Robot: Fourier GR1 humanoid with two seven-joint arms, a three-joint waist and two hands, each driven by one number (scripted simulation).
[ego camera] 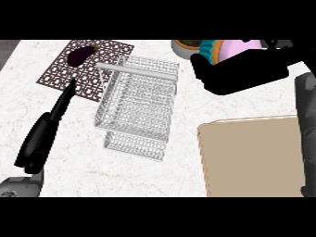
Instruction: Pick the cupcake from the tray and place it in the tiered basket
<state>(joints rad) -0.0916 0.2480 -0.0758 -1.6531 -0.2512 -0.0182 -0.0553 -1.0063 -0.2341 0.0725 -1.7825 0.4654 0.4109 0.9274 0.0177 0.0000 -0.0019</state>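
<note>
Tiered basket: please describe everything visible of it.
The silver wire-mesh tiered basket stands in the middle of the white marbled counter. It has two rectangular tiers, a larger upper and a smaller lower one, and a pale bar across its far end. Both tiers look empty. Its far left corner overlaps the brown patterned mat. No hand touches it: the left hand lies to its left; the right hand, curled round a pink-frosted cupcake, is beyond its far right corner.
</note>
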